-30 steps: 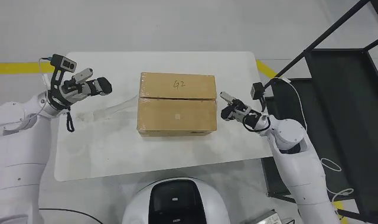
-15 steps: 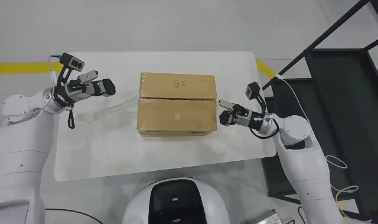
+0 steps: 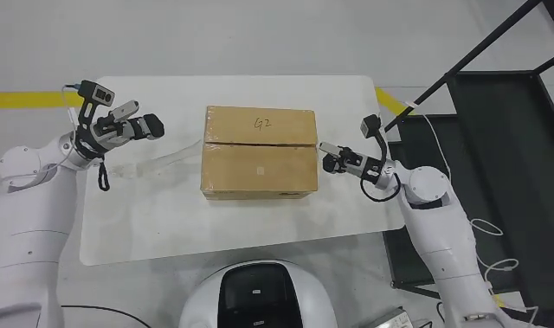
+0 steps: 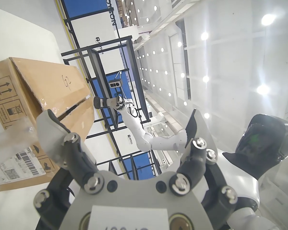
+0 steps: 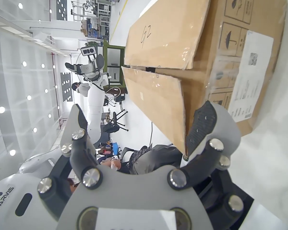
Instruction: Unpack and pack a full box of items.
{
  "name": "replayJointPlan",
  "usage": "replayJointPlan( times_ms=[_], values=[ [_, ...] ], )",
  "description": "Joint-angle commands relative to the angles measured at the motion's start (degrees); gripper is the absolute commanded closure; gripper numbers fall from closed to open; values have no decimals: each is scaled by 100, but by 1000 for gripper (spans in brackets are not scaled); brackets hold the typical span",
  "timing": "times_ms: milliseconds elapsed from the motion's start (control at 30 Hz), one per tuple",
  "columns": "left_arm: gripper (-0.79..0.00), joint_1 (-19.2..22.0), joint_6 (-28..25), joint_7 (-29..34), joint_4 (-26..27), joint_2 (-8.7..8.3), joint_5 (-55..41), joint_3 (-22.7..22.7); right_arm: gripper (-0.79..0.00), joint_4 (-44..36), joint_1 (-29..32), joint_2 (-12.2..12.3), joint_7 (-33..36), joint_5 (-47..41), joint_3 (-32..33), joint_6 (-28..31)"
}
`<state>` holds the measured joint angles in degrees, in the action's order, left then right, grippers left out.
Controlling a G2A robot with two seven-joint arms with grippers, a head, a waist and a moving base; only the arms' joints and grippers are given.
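Note:
A brown cardboard box [image 3: 260, 151] stands mid-table with both top flaps down and a narrow gap along the seam [image 5: 148, 69]. My right gripper [image 3: 329, 156] is open at the box's right end. In the right wrist view [image 5: 141, 106] the corner of the near flap [image 5: 158, 101] lies between its fingers, against the ribbed pad [image 5: 201, 120]. My left gripper [image 3: 143, 120] hangs open above the table's left part, well away from the box, with nothing between its fingers [image 4: 120, 114]. A strip of clear tape [image 3: 160, 162] runs from the box's left end toward it.
The white table [image 3: 260, 233] has bare room in front of the box and on either side. A black metal rack [image 3: 485, 155] stands close beside the table's right edge. A yellow line [image 3: 26, 99] marks the floor at the left.
My right gripper has moved in toward the box's right end and turned at the wrist. The left gripper has barely shifted. The box stays put.

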<state>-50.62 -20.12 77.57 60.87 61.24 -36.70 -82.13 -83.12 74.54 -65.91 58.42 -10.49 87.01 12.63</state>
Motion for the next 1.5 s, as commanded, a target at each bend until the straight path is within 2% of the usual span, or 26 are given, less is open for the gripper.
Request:
replayJointPlan(
  times_ms=[0,400,533,767,1100,1300,1467],
  values=[
    [-785,-29,15,-43,43,-9,6,-7,-785,179,-151,-8,60,-99,-102,118],
    [-785,-208,45,-114,275,-68,2,-98,-785,1065,-795,-74,322,-550,-708,354],
    [-785,-274,56,-132,350,-100,-35,-196,-785,1180,-854,-54,687,-905,-677,450],
    [-785,-366,103,-153,523,-127,-117,-240,-785,1338,-868,-5,703,-762,-653,674],
    [-785,-408,136,-208,636,-152,-141,-238,-785,1603,-1001,-31,840,-1191,-884,776],
    [-785,-428,145,-249,682,-168,-209,-268,-785,1530,-1011,-18,1156,-1711,-854,742],
    [-785,-461,147,-260,751,-175,-238,-257,-785,1102,-797,43,1624,-2057,-726,530]
  ],
)
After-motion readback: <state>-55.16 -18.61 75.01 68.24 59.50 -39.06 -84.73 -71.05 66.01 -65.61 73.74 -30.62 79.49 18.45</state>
